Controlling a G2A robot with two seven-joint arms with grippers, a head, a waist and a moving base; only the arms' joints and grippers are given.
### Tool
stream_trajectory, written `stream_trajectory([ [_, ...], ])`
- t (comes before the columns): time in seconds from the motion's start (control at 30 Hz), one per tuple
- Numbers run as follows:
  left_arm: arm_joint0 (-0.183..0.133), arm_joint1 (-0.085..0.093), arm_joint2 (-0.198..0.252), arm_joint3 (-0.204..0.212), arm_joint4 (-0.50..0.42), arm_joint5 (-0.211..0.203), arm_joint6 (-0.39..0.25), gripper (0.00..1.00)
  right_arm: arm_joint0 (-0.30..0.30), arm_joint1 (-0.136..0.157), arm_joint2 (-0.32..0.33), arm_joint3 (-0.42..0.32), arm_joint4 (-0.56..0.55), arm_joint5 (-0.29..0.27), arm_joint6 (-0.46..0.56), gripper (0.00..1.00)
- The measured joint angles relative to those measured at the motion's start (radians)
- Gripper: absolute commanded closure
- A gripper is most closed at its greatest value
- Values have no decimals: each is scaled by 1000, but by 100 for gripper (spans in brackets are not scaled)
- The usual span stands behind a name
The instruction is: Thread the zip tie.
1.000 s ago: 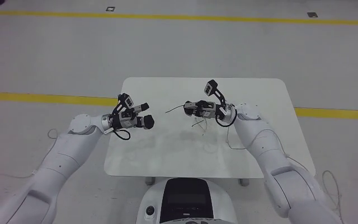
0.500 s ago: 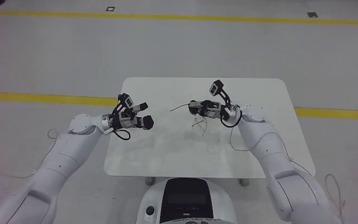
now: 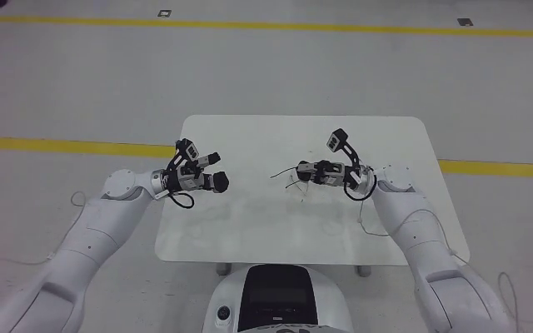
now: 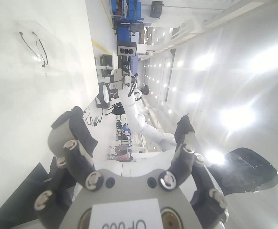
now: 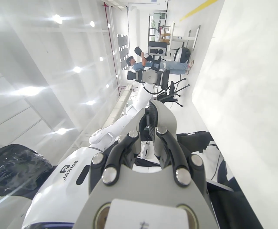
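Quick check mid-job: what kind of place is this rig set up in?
Likely a robotics lab in an open industrial hall: yellow floor lines, blue equipment racks, rows of ceiling lights.

Over white table (image 3: 250, 225), right end effector (image 3: 300, 173) with zip tie (image 3: 283, 173), left end effector (image 3: 218, 170) well apart
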Motion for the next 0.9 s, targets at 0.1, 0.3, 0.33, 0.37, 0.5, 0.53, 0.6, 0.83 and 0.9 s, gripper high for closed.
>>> stream_trajectory([
  [0.1, 0, 0, 0, 0, 0, 0, 0, 0, 0, -1, 1, 1, 2, 1, 0, 100],
  [0.3, 0, 0, 0, 0, 0, 0, 0, 0, 0, -1, 1, 1, 2, 1, 0, 100],
  [0.33, 0, 0, 0, 0, 0, 0, 0, 0, -2, -1, 1, -1, 1, 1, -3, 100],
  [0.37, 0, 0, 0, 0, 0, 0, 0, 0, -7, 0, 2, -7, 2, 4, -13, 100],
  [0.5, 0, 0, 0, 0, 0, 0, 0, 0, -37, 13, 32, -27, 27, 12, -24, 100],
  [0.53, 0, 0, 0, 0, 0, 0, 0, 0, -45, 19, 46, -27, 37, 11, -12, 100],
  [0.6, 0, 0, 0, 0, 0, 0, 0, 0, -58, 27, 67, -26, 53, 8, -1, 100],
  [0.83, 0, 0, 0, 0, 0, 0, 0, 0, -102, 60, 103, -45, 112, 23, 0, 100],
  [0.9, 0, 0, 0, 0, 0, 0, 0, 0, -106, 66, 103, -49, 123, 25, 0, 100],
])
